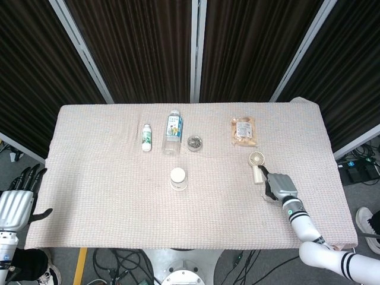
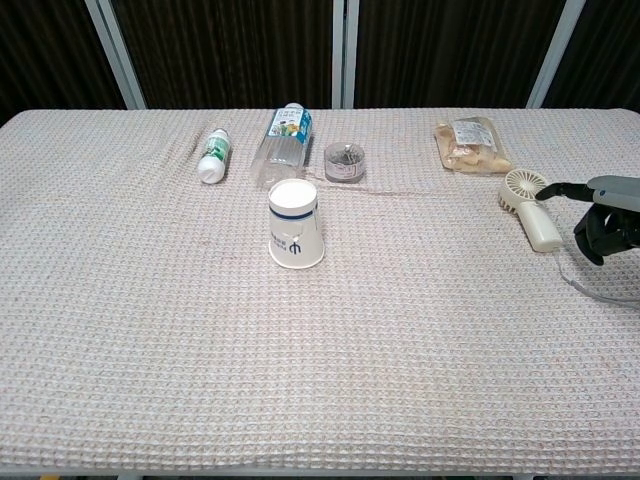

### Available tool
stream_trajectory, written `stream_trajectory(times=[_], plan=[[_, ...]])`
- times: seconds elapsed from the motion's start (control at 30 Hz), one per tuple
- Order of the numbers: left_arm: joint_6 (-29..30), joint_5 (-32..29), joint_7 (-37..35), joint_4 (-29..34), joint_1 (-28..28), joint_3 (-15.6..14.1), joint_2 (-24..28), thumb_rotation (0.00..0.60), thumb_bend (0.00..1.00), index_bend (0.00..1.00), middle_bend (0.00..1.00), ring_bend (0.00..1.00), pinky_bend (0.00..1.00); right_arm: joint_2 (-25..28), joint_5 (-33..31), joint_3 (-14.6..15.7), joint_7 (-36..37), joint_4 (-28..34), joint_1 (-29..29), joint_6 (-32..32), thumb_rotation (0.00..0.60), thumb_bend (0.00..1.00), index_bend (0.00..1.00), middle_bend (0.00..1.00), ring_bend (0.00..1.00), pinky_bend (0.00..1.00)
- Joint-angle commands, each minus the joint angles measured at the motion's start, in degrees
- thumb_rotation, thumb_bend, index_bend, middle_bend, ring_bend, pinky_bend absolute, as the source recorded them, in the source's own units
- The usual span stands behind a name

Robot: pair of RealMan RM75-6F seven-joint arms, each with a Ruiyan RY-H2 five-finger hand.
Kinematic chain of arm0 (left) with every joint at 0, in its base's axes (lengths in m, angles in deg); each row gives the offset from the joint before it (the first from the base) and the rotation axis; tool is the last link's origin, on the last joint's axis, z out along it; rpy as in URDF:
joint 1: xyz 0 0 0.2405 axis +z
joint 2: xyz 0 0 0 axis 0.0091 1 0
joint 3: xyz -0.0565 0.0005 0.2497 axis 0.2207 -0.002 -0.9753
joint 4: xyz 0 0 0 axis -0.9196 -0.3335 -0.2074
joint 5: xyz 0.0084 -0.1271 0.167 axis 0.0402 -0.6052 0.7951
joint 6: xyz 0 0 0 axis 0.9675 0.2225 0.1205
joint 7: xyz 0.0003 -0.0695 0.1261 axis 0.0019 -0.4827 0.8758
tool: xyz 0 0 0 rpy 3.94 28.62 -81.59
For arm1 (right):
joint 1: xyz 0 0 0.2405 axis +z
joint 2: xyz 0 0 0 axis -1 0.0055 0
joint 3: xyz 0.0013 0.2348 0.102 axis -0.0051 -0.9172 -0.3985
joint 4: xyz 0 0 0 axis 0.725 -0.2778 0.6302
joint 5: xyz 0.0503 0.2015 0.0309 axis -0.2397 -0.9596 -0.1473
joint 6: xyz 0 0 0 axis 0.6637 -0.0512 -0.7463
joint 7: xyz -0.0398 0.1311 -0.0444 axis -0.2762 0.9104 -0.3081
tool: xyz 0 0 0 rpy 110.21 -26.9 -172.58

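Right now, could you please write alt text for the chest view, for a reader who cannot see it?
The right hand reaches in from the right edge, beside a small cream handheld fan lying on a waffle-weave cloth. An upside-down paper cup stands mid-table; behind it lie two bottles, a small tin and a snack packet.

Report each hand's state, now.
Left hand: open, holding nothing, off the table's edge.
Right hand: nearly closed beside the handheld fan, not gripping it.
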Motion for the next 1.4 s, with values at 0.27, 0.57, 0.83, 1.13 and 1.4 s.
stream_trajectory(times=[0.27, 0.57, 0.83, 1.13, 1.4], plan=[[0.71, 0.88, 0.06, 0.36, 0.18, -0.13, 0.13, 0.6, 0.03, 0.06, 0.0, 0.0, 0.2, -0.67, -0.97, 1.0, -0.34, -0.6, 0.47, -0.28, 0.6, 1.0, 0.0, 0.94, 0.9, 0.87], [0.63, 0.81, -0.09, 0.43, 0.22, -0.13, 0.17, 0.6, 0.03, 0.06, 0.0, 0.0, 0.2, -1.22, -2.34, 1.9, -0.1, -1.38, 0.67, 0.29, 0.6, 1.0, 0.0, 0.94, 0.9, 0.87], [0.52, 0.82, -0.09, 0.54, 0.12, -0.04, 0.36, 0.6, 0.03, 0.06, 0.0, 0.0, 0.2, -2.23, -2.96, 2.33, 1.22, -3.08, 0.89, 1.93, 0.6, 1.0, 0.0, 0.94, 0.9, 0.87], [0.83, 0.75, -0.01, 0.88, 0.31, 0.03, 0.79, 0.6, 0.03, 0.06, 0.0, 0.0, 0.2, -3.15, -2.63, 2.55, 3.14, -4.48, 0.9, 3.28, 0.6, 1.0, 0.0, 0.94, 0.9, 0.87], [1.17, 0.99, 0.08, 1.22, 0.27, 0.23, 0.92, 0.6, 0.03, 0.06, 0.0, 0.0, 0.2, 0.21, 2.75, 0.5, 5.71, 0.17, -0.98, -3.25, 0.6, 1.0, 0.0, 0.94, 0.9, 0.87]])
